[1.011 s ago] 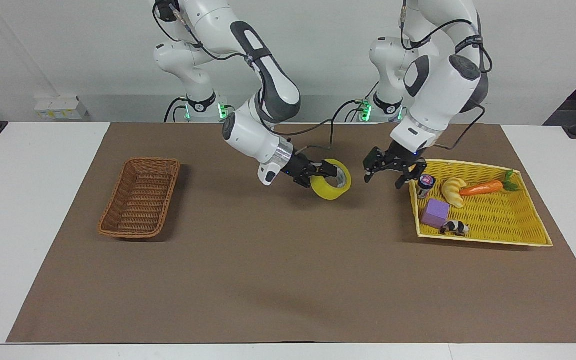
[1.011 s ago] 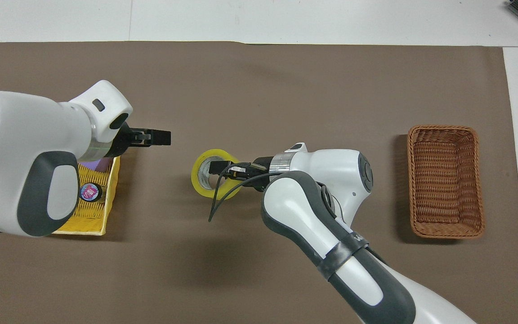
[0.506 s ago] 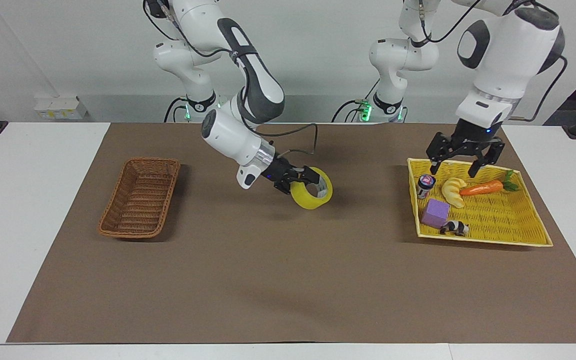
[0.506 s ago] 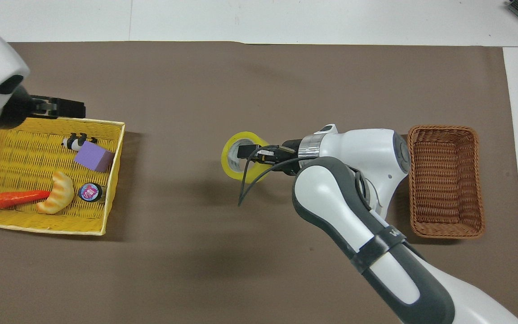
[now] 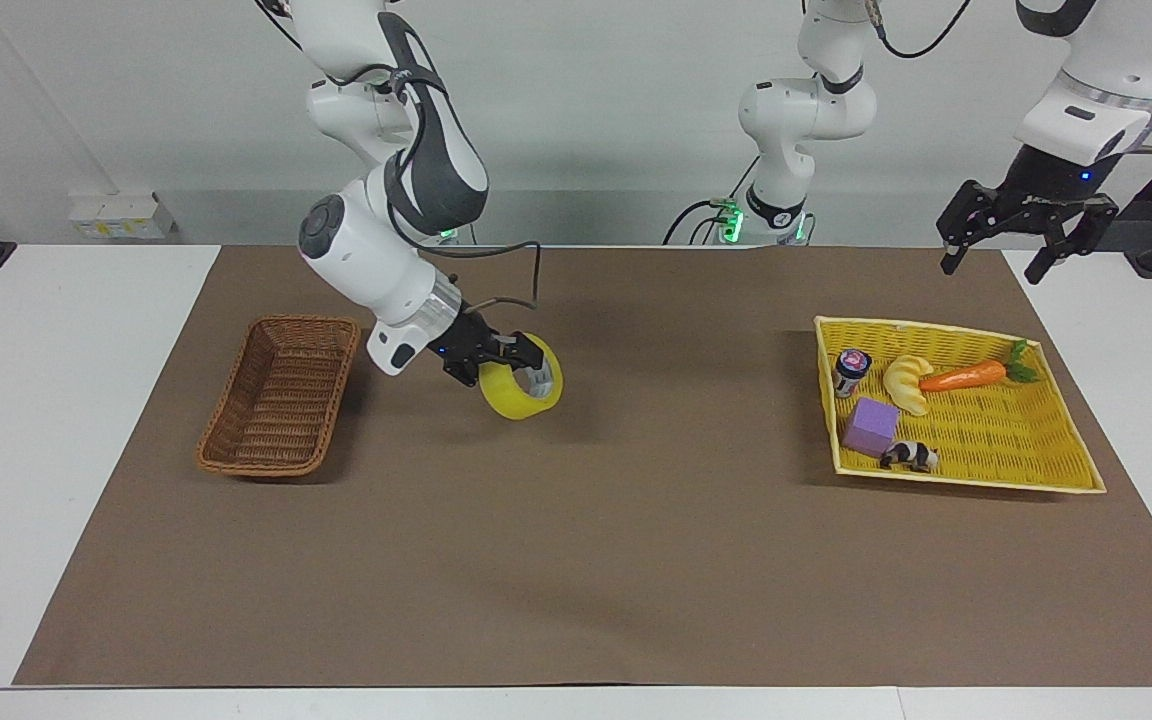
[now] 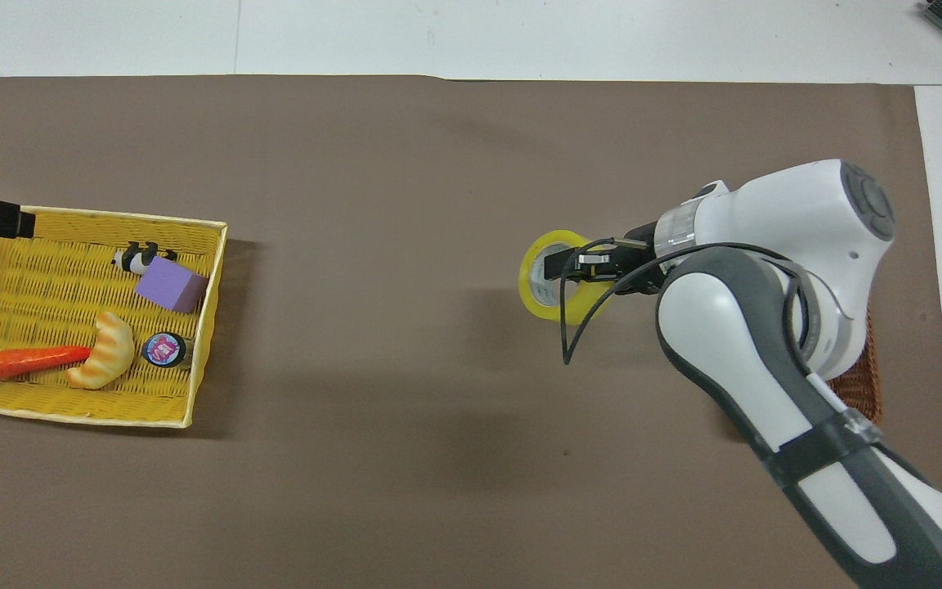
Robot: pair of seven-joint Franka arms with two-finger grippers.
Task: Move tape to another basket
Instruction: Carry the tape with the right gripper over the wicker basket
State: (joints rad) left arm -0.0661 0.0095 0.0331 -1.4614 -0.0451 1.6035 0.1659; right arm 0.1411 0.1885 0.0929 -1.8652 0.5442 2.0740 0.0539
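The yellow tape roll (image 5: pixel 511 400) hangs in my right gripper (image 5: pixel 526 358), which is shut on the roll's rim with one finger through the core. It is up in the air over the brown mat, beside the brown wicker basket (image 5: pixel 281 395). The basket holds nothing. In the overhead view the tape (image 6: pixel 530 286) and right gripper (image 6: pixel 557 266) show, and the right arm covers most of the basket (image 6: pixel 857 393). My left gripper (image 5: pixel 989 270) is open and empty, raised over the table's edge at the left arm's end.
The flat yellow tray (image 5: pixel 966 485) at the left arm's end holds a carrot (image 5: pixel 966 376), a croissant (image 5: pixel 906 383), a purple block (image 5: pixel 871 425), a panda toy (image 5: pixel 909 456) and a small can (image 5: pixel 850 370). A brown mat (image 5: pixel 576 560) covers the table.
My right gripper has carried the tape from the mat's middle toward the wicker basket. My left gripper has risen and swung out past the yellow tray.
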